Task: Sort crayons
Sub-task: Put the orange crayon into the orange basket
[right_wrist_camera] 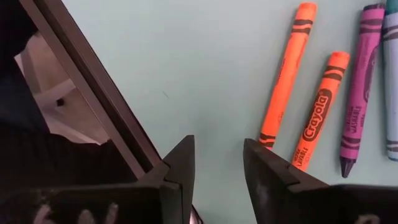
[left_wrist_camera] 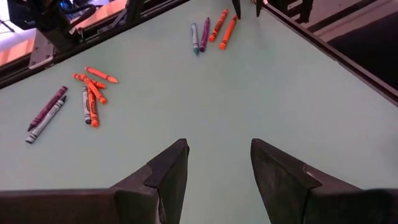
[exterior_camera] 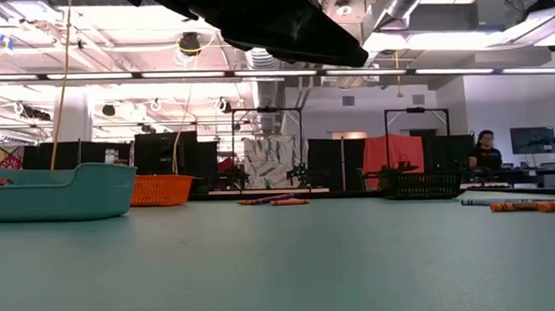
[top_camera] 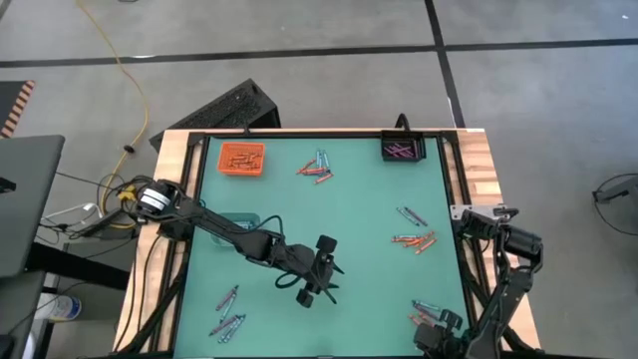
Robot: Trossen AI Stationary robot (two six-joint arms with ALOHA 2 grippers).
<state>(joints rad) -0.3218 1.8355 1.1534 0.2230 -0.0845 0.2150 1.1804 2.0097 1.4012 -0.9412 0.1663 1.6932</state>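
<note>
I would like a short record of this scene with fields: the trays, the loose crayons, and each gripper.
orange tray: far left of mat, holds orange crayons
black tray: far right, holds purple crayons
teal tray: left side, under left arm
loose crayons: several scattered groups on mat
left gripper: open, empty, above mat centre
right gripper: near right corner, nothing between fingers, beside orange crayons

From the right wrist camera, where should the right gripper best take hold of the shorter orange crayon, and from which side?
Grip the shorter orange crayon at its middle, on the paper wrap, coming straight down from above. It lies flat on the green mat, so the fingers should close across its thin width. A longer orange crayon and a purple crayon lie close beside it, leaving narrow gaps, so go carefully.
</note>
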